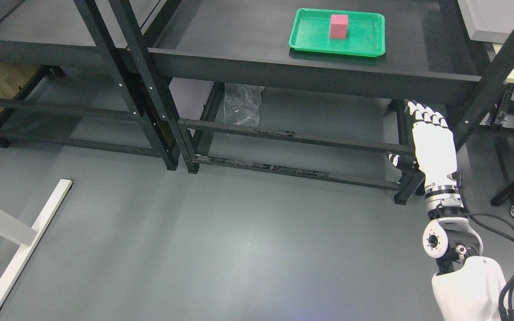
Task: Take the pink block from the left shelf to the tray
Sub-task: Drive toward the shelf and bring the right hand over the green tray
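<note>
Nearest you, at the lower right of the frame, is the robot's white right arm, rising from the bottom edge with black cables looping beside its elbow joint. You see one hand only: the right hand [431, 142], right of centre, below the front edge of the black shelf [239, 49]. Its fingers [422, 113] are stretched out nearly straight and close together, pointing up the frame, and it holds nothing. The thumb sits low on its left side, near a horizontal shelf rail.

Moving outward and up, you find one green tray [359, 44] on the shelf top in the upper right-centre of the frame. Inside it stands one pink block [339, 26], upright, slightly left of the tray's middle and towards its far side. The block is the only thing in the tray, and it is well apart from the hand.

Under the shelf, near the centre of the frame, lies one crumpled clear plastic bag [241, 104] on the grey floor. A second black shelf [38, 26] fills the upper left. At the lower left you see one white table leg [25, 249] with a long flat foot.
</note>
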### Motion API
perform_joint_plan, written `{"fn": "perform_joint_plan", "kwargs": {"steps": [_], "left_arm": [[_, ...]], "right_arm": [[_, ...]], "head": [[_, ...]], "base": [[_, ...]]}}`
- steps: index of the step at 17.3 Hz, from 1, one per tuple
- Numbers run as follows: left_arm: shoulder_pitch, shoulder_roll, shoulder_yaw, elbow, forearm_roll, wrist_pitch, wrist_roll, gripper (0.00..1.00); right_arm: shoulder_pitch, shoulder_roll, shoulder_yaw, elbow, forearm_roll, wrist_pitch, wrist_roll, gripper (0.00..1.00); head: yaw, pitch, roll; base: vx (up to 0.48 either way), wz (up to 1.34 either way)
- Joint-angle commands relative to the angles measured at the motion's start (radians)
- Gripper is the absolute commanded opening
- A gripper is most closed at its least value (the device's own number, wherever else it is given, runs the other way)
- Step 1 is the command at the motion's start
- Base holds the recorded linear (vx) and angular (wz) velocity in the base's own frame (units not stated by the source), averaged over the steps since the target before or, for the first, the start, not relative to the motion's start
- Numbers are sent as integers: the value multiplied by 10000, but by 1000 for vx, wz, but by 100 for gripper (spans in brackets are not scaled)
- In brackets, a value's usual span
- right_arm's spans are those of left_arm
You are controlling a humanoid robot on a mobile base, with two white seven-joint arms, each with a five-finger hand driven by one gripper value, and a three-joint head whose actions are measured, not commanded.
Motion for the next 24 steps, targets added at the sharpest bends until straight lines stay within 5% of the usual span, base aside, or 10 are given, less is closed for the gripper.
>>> {"fn": "perform_joint_plan", "kwargs": {"steps": [1,24], "left_arm": [[-230,175,0,-175,-16,-6,-4,100],[-230,175,0,-175,-16,-6,-4,100]], "right_arm": [[-238,194,70,-56,246,-3,13,100],[-223,271,70,5,107,59,166,100]], "head": [[0,0,0],[0,0,0]], "base": [[223,134],[239,86]]}}
